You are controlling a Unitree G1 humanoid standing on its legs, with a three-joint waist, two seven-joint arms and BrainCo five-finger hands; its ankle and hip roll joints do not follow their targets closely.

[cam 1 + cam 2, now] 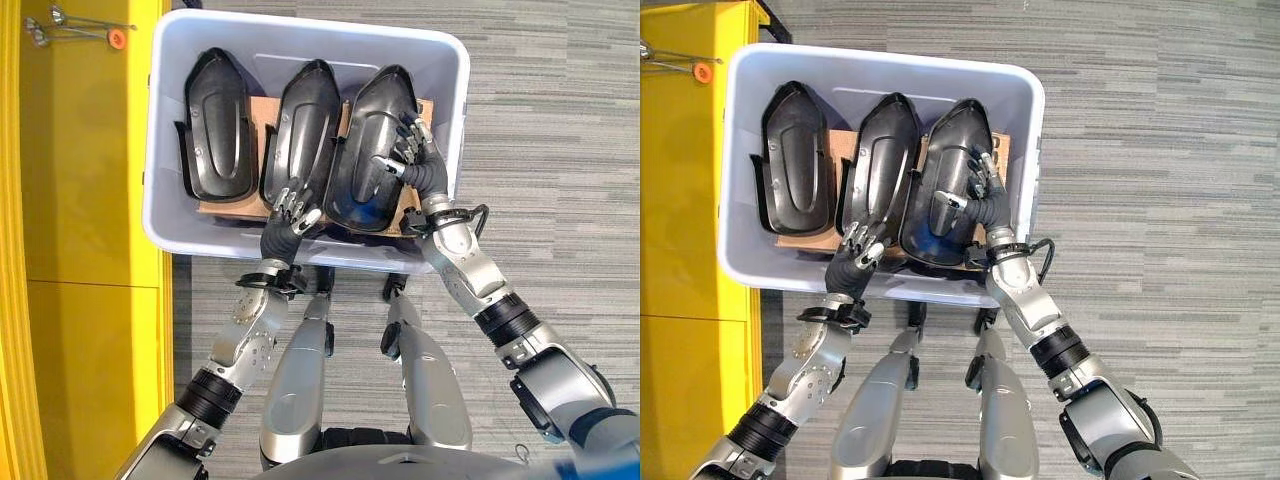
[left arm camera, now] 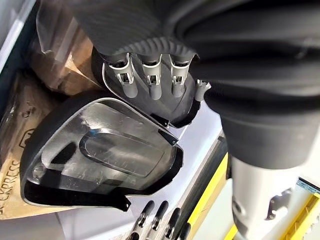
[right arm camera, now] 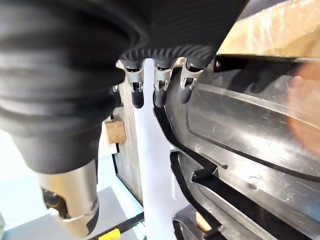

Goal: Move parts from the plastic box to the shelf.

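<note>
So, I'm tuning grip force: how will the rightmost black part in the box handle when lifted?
The rightmost black part looks like a stiff moulded shell, probably light. Its glossy, curved surface may slip under the right robot hand, and its length could make it tilt.

Bright even light, glare on glossy black parts (image 1: 372, 150), blurred close-up wrist views.
</note>
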